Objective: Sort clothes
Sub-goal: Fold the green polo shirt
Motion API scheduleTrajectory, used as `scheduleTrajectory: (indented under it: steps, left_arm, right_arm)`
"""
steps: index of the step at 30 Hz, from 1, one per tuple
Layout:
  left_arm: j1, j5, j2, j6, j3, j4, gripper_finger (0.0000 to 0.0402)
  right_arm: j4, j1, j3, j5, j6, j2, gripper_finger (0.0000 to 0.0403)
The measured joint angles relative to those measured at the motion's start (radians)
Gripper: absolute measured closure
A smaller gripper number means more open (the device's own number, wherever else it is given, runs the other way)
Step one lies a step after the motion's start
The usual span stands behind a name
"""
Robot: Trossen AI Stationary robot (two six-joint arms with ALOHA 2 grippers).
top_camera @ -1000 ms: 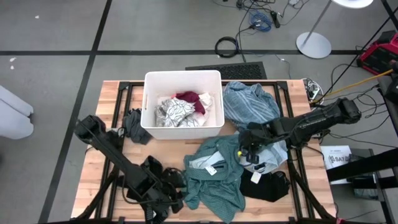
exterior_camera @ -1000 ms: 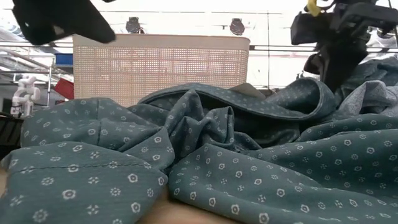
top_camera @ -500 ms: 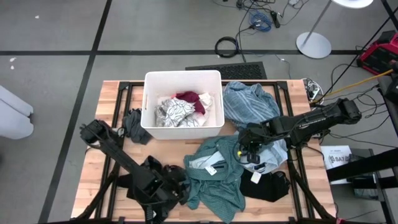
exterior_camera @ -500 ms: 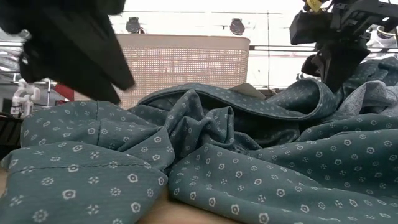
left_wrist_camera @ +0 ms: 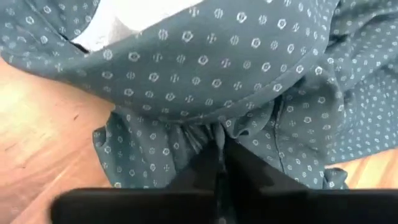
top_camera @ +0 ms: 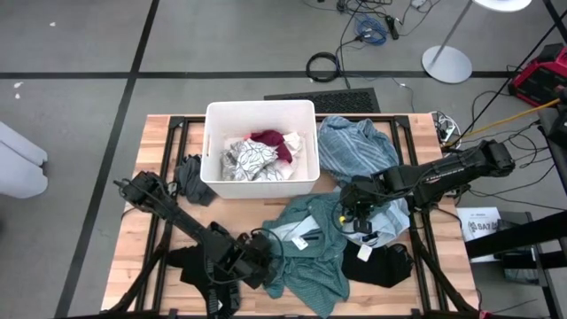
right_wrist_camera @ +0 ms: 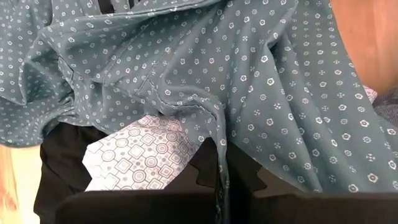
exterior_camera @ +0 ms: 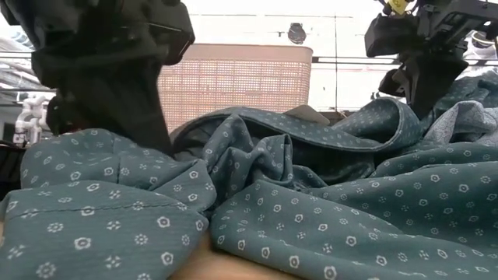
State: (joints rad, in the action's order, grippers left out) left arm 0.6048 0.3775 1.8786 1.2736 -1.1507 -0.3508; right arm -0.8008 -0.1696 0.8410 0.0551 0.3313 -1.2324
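A teal-green patterned shirt (top_camera: 312, 259) lies crumpled on the near middle of the wooden table (top_camera: 248, 213). My left gripper (top_camera: 268, 259) is shut on its left edge, and my right gripper (top_camera: 352, 211) is shut on its right part. Under the shirt's right side lies a black garment (top_camera: 376, 263). A light blue garment (top_camera: 354, 146) lies at the far right. White-grey patterned (top_camera: 248, 159) and dark red (top_camera: 273, 140) clothes lie in the white bin (top_camera: 213, 133). My left gripper pinches a gathered bunch of the shirt's left edge (left_wrist_camera: 211, 127) between its two fingers, slanting down from the table's near left. The cloth puckers into folds at the fingertips (left_wrist_camera: 239, 162); the shirt still lies on the table. My right gripper pinches a raised fold of the shirt (right_wrist_camera: 214, 118) between its two fingers, coming steeply from above. The fold runs as a ridge up to the fingertips (right_wrist_camera: 239, 168). The rest of the shirt lies slack on the table and on the black garment.
A dark grey garment (top_camera: 190, 177) lies on the table left of the bin. Bare wood shows between bin and shirt and at the near left. Cables, a lamp base (top_camera: 446, 64) and a red device (top_camera: 540, 80) lie on the floor beyond the table.
My left gripper has come down and gone toward the table's right, onto the shirt's left edge, turning a little as it went. The cloth there now bunches up at its fingers. My right gripper has kept its hold in place.
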Motion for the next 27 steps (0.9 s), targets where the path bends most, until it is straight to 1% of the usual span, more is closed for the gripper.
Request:
scheduleTrajectory:
  steps: [1, 3, 6, 8, 11, 13, 16, 20, 24, 27]
  left_arm:
    - [0.001, -0.002, 0.0, 0.002, 0.0, 0.004, 0.0387]
    - [0.002, -0.002, -0.006, -0.016, -0.004, 0.012, 0.0392]
    - [0.006, -0.001, -0.047, -0.127, -0.042, 0.013, 0.0396]
    - [0.009, 0.019, -0.094, -0.2, -0.069, 0.001, 0.0397]
    - [0.014, 0.098, -0.175, -0.259, -0.1, -0.102, 0.0398]
    - [0.013, 0.15, -0.246, -0.267, -0.119, -0.163, 0.0399]
    - [0.013, 0.211, -0.368, -0.292, -0.126, -0.195, 0.0399]
    - [0.026, 0.293, -0.522, -0.395, -0.126, -0.175, 0.04]
    - [0.056, 0.42, -0.65, -0.542, -0.126, -0.099, 0.04]
    - [0.082, 0.532, -0.717, -0.703, -0.126, 0.006, 0.0401]
  right_arm:
    - [0.004, 0.0, 0.0, 0.0, 0.003, 0.0, 0.0403]
    - [0.011, 0.0, 0.0, 0.0, 0.025, 0.0, 0.0403]
    - [0.013, 0.0, 0.006, 0.0, 0.057, 0.018, 0.0403]
    - [0.018, -0.002, 0.033, 0.0, 0.073, 0.042, 0.0403]
    - [0.017, -0.002, 0.096, -0.002, 0.079, 0.086, 0.0403]
    - [0.016, -0.001, 0.152, -0.011, 0.08, 0.118, 0.0403]
    - [0.0, 0.006, 0.249, -0.049, 0.074, 0.165, 0.0403]
    - [-0.041, 0.033, 0.39, -0.098, 0.05, 0.228, 0.0403]
    - [-0.101, 0.046, 0.538, -0.21, 0.041, 0.283, 0.0403]
    - [-0.108, 0.046, 0.629, -0.295, 0.017, 0.323, 0.0403]
